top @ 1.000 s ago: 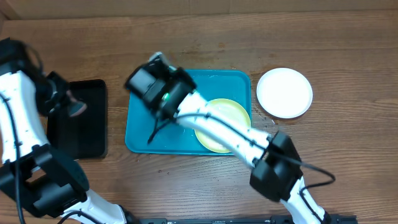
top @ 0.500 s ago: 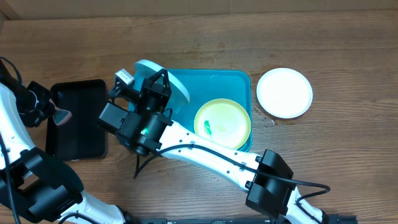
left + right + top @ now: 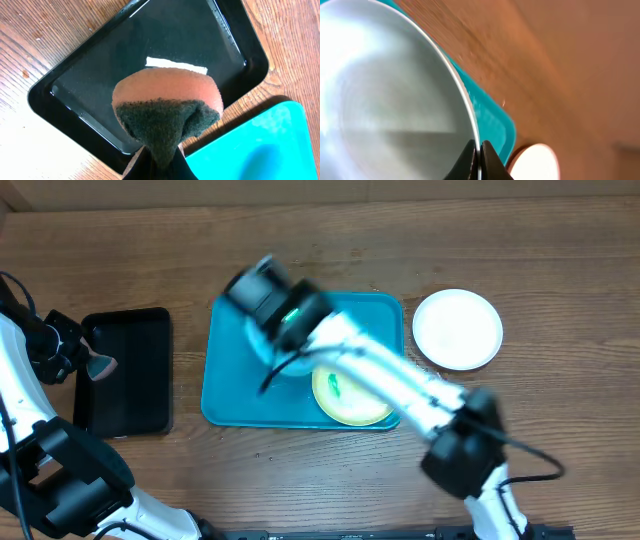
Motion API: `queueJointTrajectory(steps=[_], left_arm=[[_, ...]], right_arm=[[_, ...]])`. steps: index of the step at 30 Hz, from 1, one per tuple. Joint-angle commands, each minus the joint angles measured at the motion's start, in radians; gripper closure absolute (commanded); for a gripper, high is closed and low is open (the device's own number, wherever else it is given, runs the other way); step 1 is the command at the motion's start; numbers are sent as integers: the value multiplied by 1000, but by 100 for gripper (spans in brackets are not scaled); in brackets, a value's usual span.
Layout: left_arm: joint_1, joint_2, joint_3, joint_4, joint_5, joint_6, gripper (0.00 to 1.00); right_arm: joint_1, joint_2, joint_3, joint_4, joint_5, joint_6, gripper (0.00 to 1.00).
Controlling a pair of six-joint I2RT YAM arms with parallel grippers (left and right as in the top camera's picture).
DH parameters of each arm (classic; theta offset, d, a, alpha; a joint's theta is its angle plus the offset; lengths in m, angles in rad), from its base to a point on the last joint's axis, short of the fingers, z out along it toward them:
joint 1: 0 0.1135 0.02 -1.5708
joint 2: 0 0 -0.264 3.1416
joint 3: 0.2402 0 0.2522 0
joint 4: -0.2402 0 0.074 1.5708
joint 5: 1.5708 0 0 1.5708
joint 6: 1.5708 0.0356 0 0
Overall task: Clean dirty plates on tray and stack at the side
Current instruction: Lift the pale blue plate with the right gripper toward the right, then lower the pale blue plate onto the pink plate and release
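My right gripper (image 3: 477, 150) is shut on the rim of the light blue plate (image 3: 390, 100) and holds it over the left half of the turquoise tray (image 3: 228, 398); the arm is blurred in the overhead view, with the plate (image 3: 262, 345) partly under it. The yellow-green rimmed plate (image 3: 352, 398) lies in the tray's right half with a green smear. The white plate (image 3: 458, 328) sits on the table right of the tray. My left gripper (image 3: 160, 162) is shut on an orange and dark green sponge (image 3: 167, 107) above the black tray (image 3: 90, 65).
The black tray (image 3: 125, 375) lies left of the turquoise tray with a narrow strip of wood between them. The turquoise tray's corner (image 3: 265, 145) shows in the left wrist view. The white plate (image 3: 535, 162) shows beyond the tray rim (image 3: 492, 120) in the right wrist view.
My right arm swung right with the light blue plate, from the tray's left edge back over the tray. My left gripper with the sponge moved left earlier and now holds still.
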Motion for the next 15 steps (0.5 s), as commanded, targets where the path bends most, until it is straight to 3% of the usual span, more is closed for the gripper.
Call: queueJointTrajectory(steps=[1,9,15], left_arm=[[2,2,-5,-2,16,-6,96],[2,2,-5,18,19,-6,96],[2,2,-5,20,19,-6,96]], right_arm=[[-186,-154,37,-59,-351,72,96],[-639,-145,3,-304,-603,127,96],[-903,-145,-207,-278,-633,112,96]])
